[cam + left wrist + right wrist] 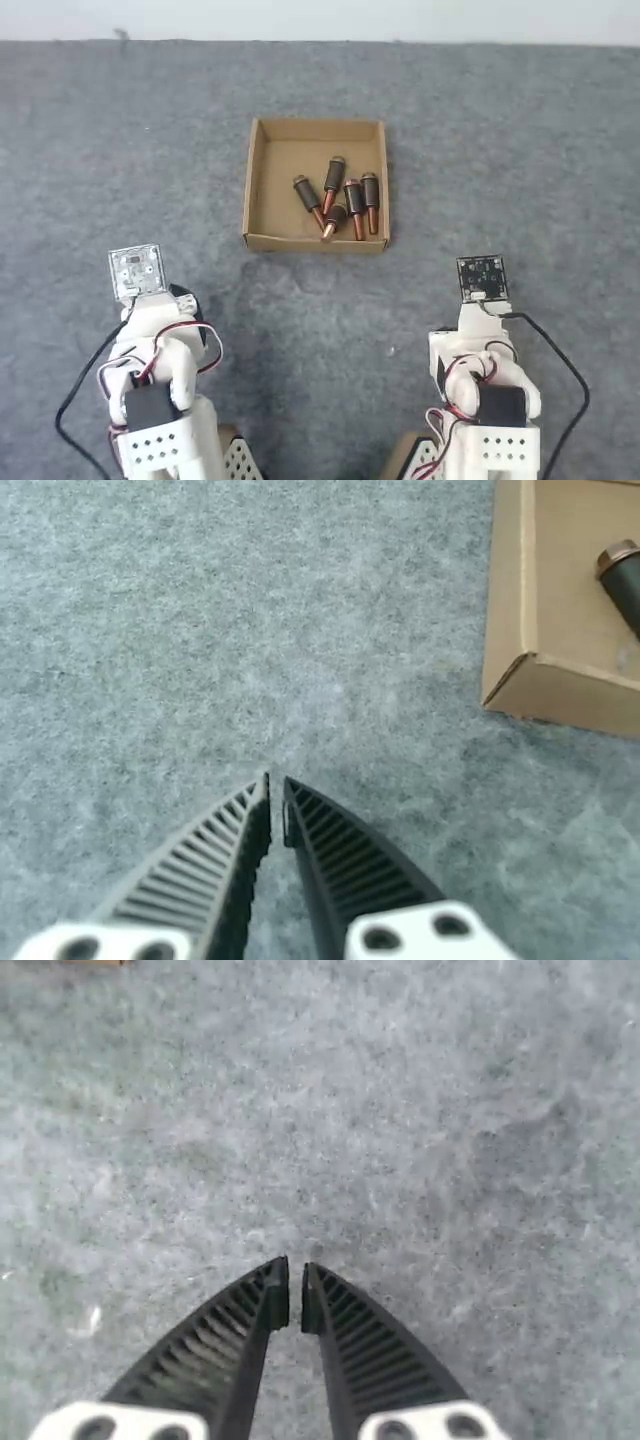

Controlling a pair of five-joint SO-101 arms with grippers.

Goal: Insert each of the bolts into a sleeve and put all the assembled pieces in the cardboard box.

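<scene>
Seeming all but finished, with five sleeved bolts (pixel 334 178) lying together inside the cardboard box (pixel 250 180) on the grey surface (pixel 120 150), nothing apparently left to assemble, and left claw (pixel 275 800) and right claw (pixel 295 1295) both empty, nearly closed, hovering short of the box.

Bright, even and soft from overhead across the grey table (pixel 480 150) — mottled only by its own nap. Faint, loose-edged shade beside the left arm (pixel 155 340) and the right arm (pixel 480 370). Thin shade inside the box (pixel 252 180), under the bolts (pixel 334 178). In the wrist views, slightly dimmer just ahead of the left gripper (pixel 277 780) and the right gripper (pixel 295 1265) — box's outer wall darker than its floor.
</scene>
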